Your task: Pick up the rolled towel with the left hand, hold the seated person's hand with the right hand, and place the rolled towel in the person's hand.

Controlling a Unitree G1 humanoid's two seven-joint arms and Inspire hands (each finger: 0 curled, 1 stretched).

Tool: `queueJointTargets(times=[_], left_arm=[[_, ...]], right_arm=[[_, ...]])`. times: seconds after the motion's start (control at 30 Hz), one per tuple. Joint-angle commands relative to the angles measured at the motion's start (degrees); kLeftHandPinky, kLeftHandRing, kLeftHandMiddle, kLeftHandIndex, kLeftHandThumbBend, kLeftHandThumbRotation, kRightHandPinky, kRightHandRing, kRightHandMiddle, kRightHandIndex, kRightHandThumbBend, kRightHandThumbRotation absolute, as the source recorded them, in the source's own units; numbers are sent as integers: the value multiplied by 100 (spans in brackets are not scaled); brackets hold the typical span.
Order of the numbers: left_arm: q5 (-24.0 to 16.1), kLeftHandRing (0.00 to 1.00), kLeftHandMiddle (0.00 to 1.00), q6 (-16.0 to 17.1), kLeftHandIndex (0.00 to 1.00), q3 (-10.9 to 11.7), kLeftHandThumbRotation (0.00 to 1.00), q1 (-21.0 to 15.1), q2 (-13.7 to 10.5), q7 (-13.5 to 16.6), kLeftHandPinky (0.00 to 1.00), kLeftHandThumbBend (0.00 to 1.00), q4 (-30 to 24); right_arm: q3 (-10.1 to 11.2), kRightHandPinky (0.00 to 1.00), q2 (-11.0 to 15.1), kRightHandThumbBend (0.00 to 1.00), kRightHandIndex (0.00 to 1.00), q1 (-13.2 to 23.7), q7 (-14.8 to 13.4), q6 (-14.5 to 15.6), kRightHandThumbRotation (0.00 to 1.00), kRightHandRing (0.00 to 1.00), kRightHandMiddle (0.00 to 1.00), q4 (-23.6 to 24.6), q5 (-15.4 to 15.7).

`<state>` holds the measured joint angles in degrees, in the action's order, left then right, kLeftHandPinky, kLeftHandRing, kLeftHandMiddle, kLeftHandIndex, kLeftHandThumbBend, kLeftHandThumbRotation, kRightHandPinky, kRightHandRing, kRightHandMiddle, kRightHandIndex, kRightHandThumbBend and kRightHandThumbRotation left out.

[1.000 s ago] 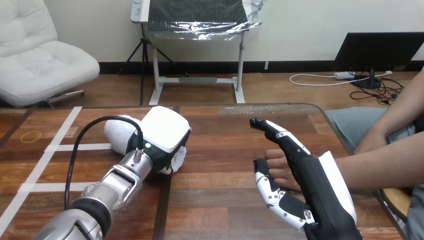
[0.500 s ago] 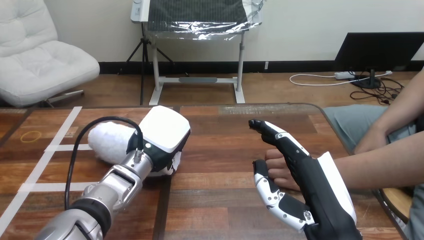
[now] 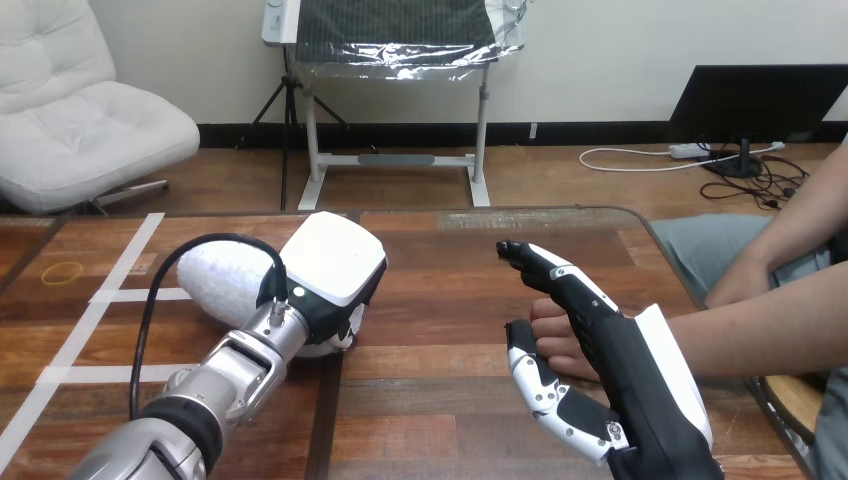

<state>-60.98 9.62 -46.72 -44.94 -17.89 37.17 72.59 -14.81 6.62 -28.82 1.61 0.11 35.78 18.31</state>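
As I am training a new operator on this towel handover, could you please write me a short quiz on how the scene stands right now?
1. True or false: the rolled towel already lies in the person's hand.
2. Pick one. The right hand is: A) open, close by the person's hand; B) curled round the person's wrist; C) pinching the towel.
3. Fill the gap: the yellow ring lies to the view's ____ of the towel.

Key: 1 false; 2 A; 3 left.
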Motion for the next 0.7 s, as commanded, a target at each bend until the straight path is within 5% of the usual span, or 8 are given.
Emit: queueJointTargets(times=[0.0, 0.67], left_arm=[[76, 24, 33, 72, 44, 6, 0, -96, -37, 102, 20, 60, 78], [165, 30, 33, 335, 39, 88, 0, -39, -129, 332, 29, 60, 17]], right_arm=[[63, 96, -85, 8, 85, 199, 2, 42, 0, 91, 89, 362, -52], [86, 97, -22, 6, 85, 304, 35, -55, 0, 91, 89, 266, -79]])
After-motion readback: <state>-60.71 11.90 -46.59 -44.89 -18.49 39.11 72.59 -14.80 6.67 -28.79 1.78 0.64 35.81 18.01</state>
